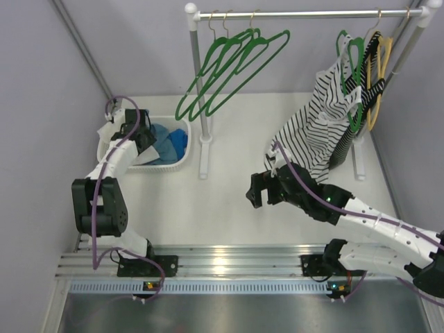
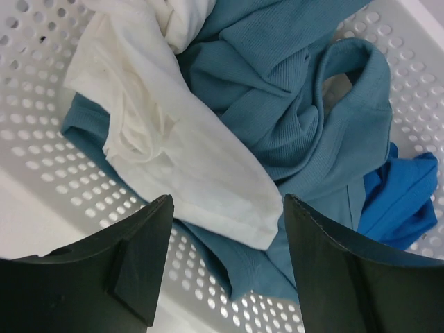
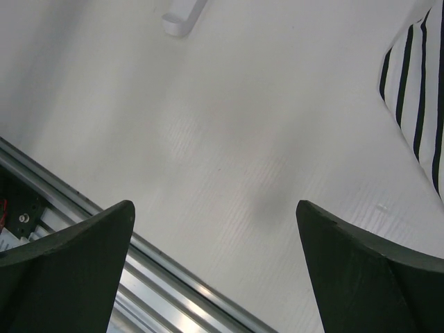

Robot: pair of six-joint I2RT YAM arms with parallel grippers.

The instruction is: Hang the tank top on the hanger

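The white tank top (image 2: 173, 139) lies crumpled in the white perforated basket (image 2: 41, 187) on top of blue garments (image 2: 298, 104). My left gripper (image 2: 227, 239) is open and hovers just above the tank top's lower edge, holding nothing; in the top view it (image 1: 142, 135) is over the basket (image 1: 173, 165). Several green hangers (image 1: 232, 66) hang on the rail at the back. My right gripper (image 1: 258, 189) is open and empty above the bare table; in its wrist view it (image 3: 215, 236) is over white table.
A black-and-white striped top (image 1: 316, 132) hangs at the right of the rail (image 1: 305, 12) with a green hanger and a yellow hanger (image 1: 380, 83). The rack's posts (image 1: 200, 104) stand on the table. An aluminium rail (image 1: 222, 263) runs along the near edge.
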